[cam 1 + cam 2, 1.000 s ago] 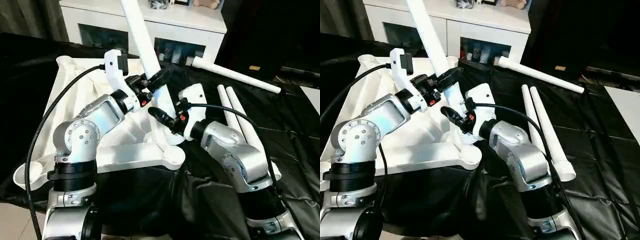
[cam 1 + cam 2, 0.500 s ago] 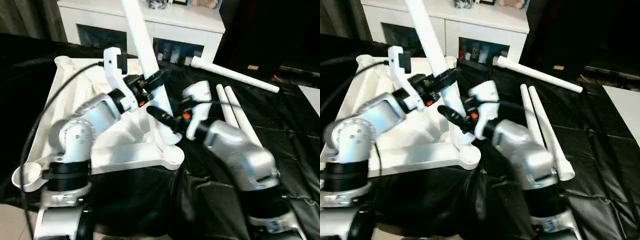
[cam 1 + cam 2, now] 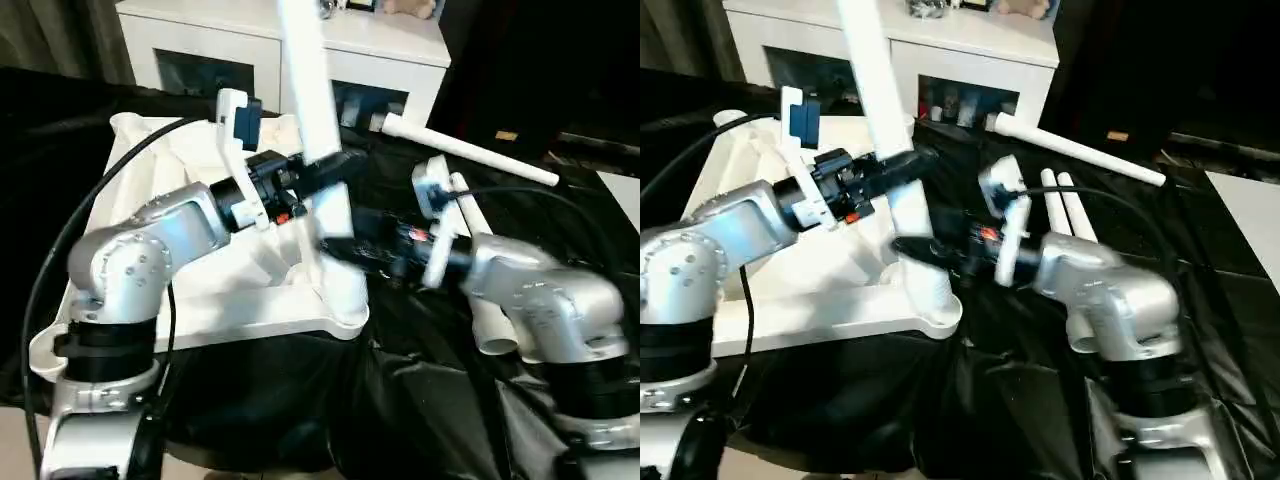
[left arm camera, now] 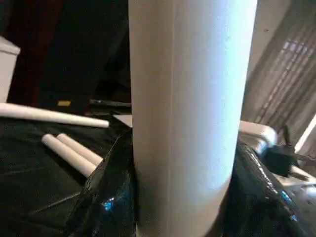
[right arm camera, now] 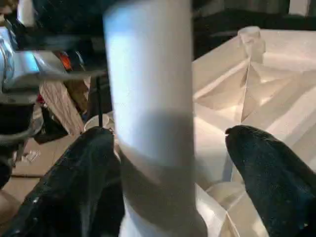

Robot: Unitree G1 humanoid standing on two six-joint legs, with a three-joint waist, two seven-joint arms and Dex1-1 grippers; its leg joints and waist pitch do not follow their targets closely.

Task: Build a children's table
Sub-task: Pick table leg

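Observation:
The white tabletop (image 3: 240, 295) lies underside up on a black cloth. One white leg (image 3: 305, 80) stands nearly upright in its near right corner socket (image 3: 345, 300). My left gripper (image 3: 325, 172) is shut on this leg at mid height; in the left wrist view its fingers (image 4: 108, 197) press both sides of the leg (image 4: 187, 108). My right gripper (image 3: 345, 250) is open around the leg's lower part, one finger (image 5: 266, 168) standing apart from the leg (image 5: 153, 98). Three more legs lie on the cloth to the right.
One spare leg (image 3: 470, 150) lies across the back right. Two legs (image 3: 1060, 190) lie side by side beneath my right forearm. A white cabinet (image 3: 400, 50) with dark doors stands behind the table. Black cloth covers the surface all round.
My right gripper has opened around the leg's base and that arm has swung out to the right. The leg has tipped from leaning left to nearly upright. The left gripper has closed on the leg.

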